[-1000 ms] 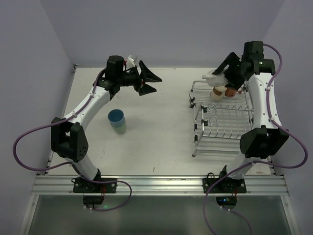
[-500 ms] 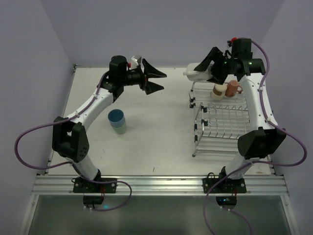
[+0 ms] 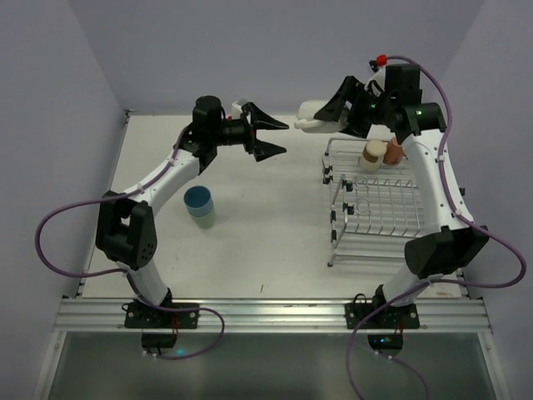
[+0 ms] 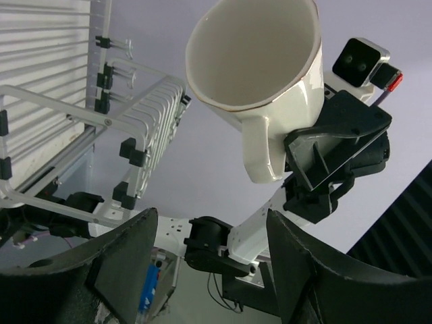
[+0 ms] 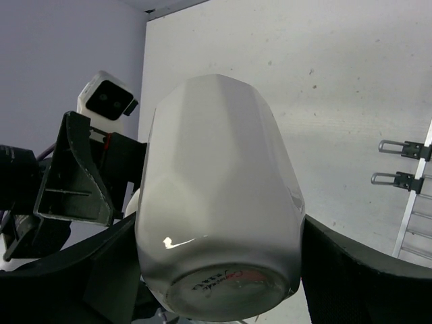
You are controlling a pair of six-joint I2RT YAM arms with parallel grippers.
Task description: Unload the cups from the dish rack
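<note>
Apparent handover above the table's [image 3: 275, 225] far edge: the right gripper [image 3: 335, 115], pinching a white cup [image 3: 310, 123], faces the spread left gripper [image 3: 280, 137], which must close on it next.

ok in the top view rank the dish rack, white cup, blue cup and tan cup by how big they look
1. dish rack, by far
2. white cup, blue cup, tan cup: look about alike; the white one is up in the air nearer the camera, so unranked

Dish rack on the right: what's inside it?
The dish rack holds two cups at its far end: a cream-tan cup and a salmon-pink cup. The right arm covers its right edge.
</note>
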